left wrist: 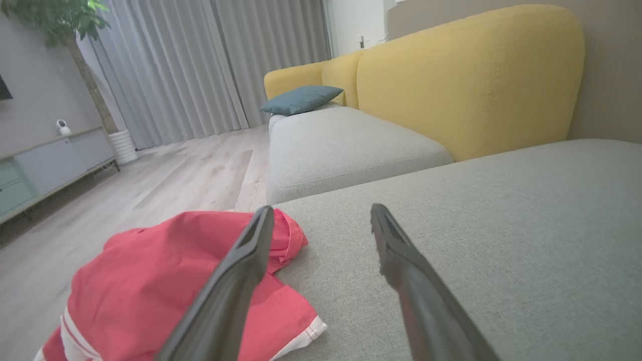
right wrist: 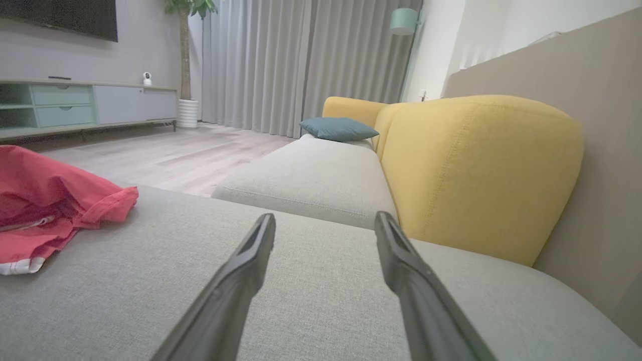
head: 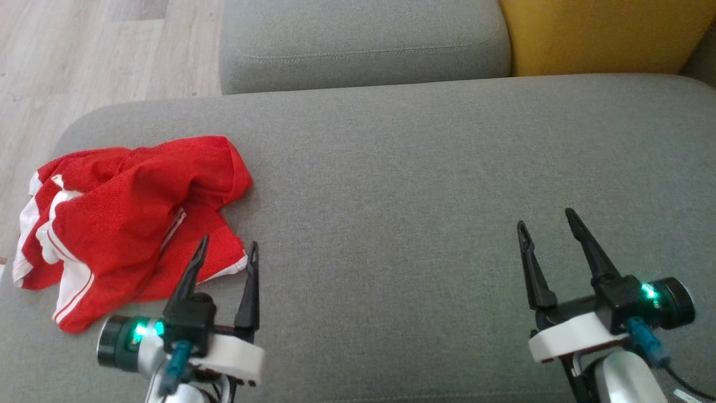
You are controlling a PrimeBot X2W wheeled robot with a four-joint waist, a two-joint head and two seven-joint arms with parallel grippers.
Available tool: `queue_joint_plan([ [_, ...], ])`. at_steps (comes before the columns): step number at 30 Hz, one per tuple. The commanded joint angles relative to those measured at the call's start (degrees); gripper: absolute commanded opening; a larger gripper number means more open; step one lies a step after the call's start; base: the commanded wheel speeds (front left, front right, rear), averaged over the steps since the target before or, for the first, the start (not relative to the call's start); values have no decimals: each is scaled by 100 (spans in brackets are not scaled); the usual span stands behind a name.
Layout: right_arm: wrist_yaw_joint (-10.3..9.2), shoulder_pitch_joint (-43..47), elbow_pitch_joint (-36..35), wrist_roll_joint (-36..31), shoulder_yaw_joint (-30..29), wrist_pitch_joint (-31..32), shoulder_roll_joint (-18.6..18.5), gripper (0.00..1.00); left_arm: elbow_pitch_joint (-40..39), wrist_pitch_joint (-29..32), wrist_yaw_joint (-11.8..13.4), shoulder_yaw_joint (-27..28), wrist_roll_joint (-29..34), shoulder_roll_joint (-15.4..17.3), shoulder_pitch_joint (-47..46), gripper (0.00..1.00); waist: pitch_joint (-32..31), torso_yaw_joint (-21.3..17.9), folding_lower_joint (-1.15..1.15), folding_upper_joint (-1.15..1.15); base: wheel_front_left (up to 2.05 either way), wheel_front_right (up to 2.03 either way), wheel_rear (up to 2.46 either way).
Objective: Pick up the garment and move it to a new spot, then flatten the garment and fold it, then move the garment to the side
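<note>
Garment: 1 crumpled red fabric garment [head: 128,224] with white trim lies at the left end of the wide grey fabric sofa cushion [head: 425,184], near its rounded edge. You have open cushion rightward. Grippers: 2; left gripper [head: 229,242] at the garment's hem, right gripper [head: 545,218] well apart, both spread, empty.

The left gripper [head: 230,242] and the right gripper [head: 546,218] look the same. Each has two long black fingers [head: 187,280] that get thin and pointy at the tip. They come out of a black block on a white base [head: 238,358]. A round dark drum [head: 114,344] with a glowing green light [head: 146,329] sits at the side. A blue-green plug [head: 178,364] sticks out below. A thin black cable [head: 688,385] runs off the right one. The arm [head: 626,380] is shiny white.
</note>
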Motion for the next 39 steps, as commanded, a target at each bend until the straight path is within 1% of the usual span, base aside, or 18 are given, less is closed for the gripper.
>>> queue_joint_plan([
  [1, 21, -131, -236, -185, 168, -84, -45, 100, -228, -71, 85, 117, 194, 166, -358, 100, -1, 0, 0, 0, 0, 0, 0],
  [4, 22, -127, -259, -393, 231, -134, -46, 100, -285, -121, 204, 17, 319, 195, -350, 100, -5, 2, 0, 0, 0, 0, 0],
  [7, 22, -112, -297, -413, 263, -184, -48, 100, -388, -171, 283, 51, 285, 144, -317, 100, -6, 8, 0, 0, 0, 0, 0],
  [9, 23, -96, -314, -345, 266, -218, -48, 100, -454, -204, 294, 114, 276, 107, -284, 100, -9, 10, 0, 0, 0, 0, 0],
  [12, 23, -51, -285, 20, 238, -269, -49, 100, -535, -255, 241, 272, 218, -10, -204, 100, -18, 15, 0, 0, 0, 0, 0],
  [16, 23, -9, -131, 1082, 207, -284, -50, 100, -526, -270, -7, 538, 82, -202, -57, 100, -33, 14, 0, 0, 0, 0, 0],
  [20, 23, 0, 52, 1988, 159, -284, -50, 100, -405, -270, -344, 784, 5, -381, 69, 100, -49, 5, 0, 0, 0, 0, 0],
  [22, 23, -3, 124, 2343, 111, -284, -50, 100, -313, -270, -496, 870, 38, -441, 102, 100, -58, -1, 0, 0, 0, 0, 0],
  [25, 23, 1, 242, 2688, 53, -284, -50, 100, -179, -270, -687, 977, 101, -526, 132, 100, -69, -14, 0, 0, 0, 0, 0],
  [32, 23, -9, 380, 2770, 45, -284, -50, 100, -13, -270, -960, 1200, 257, -723, 161, 100, -71, -40, 0, 0, 0, 0, 0],
  [39, 23, -27, 441, 2746, 12, -284, -50, 100, 79, -270, -1121, 1355, 387, -853, 181, 100, -78, 3, 0, 0, 0, 0, 0],
])
